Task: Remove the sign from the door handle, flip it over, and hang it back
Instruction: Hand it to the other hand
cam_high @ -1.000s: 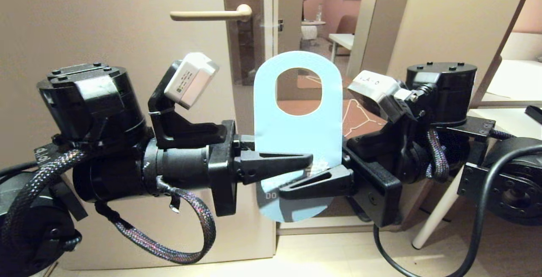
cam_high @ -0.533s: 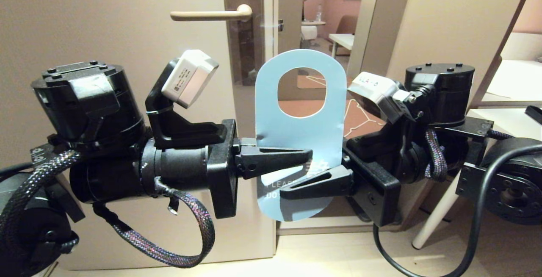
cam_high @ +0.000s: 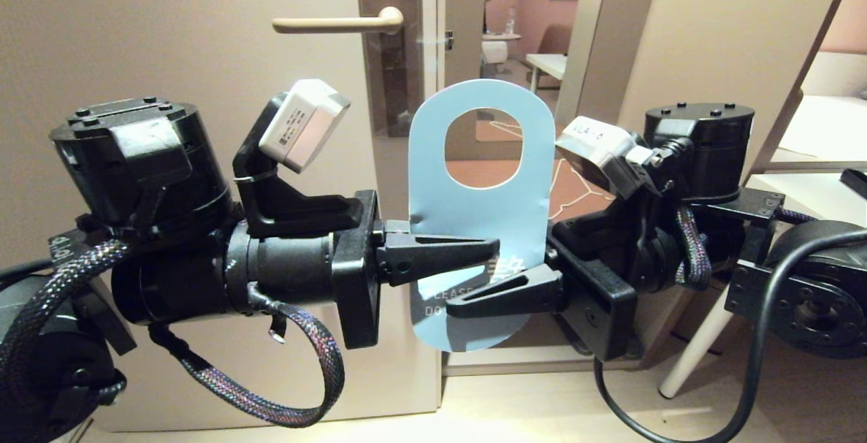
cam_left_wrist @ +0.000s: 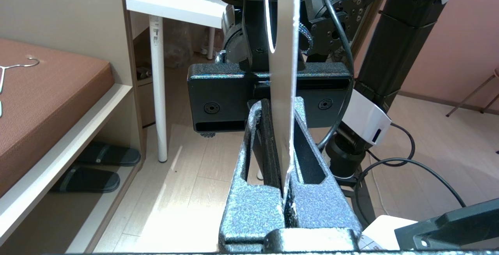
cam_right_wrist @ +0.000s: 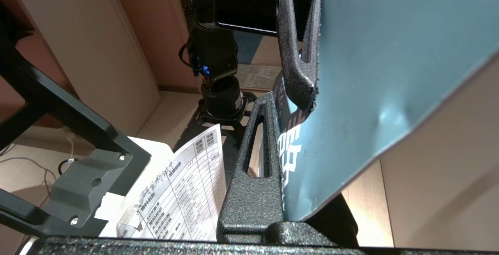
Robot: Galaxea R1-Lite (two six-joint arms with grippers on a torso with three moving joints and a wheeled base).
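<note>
both arms reach inward and level, left gripper (cam_high: 491,251) and right gripper (cam_high: 457,306) clamped, fingertips overlapping.

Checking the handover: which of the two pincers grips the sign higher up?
The left pincer: it clamps the sign from the door side, just under the hole. The right pincer bites lower, across the white lettering.

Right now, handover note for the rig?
Left gripper: shut on the sign, from the left.
Right gripper: shut on the sign's lower part, from the right.
Sign: off the handle, upright between both arms below the handle, hole up, blue side to the head camera.
Done: sign removed; both grippers grip it.
Left: finish the flip, hang it back on the handle.
</note>
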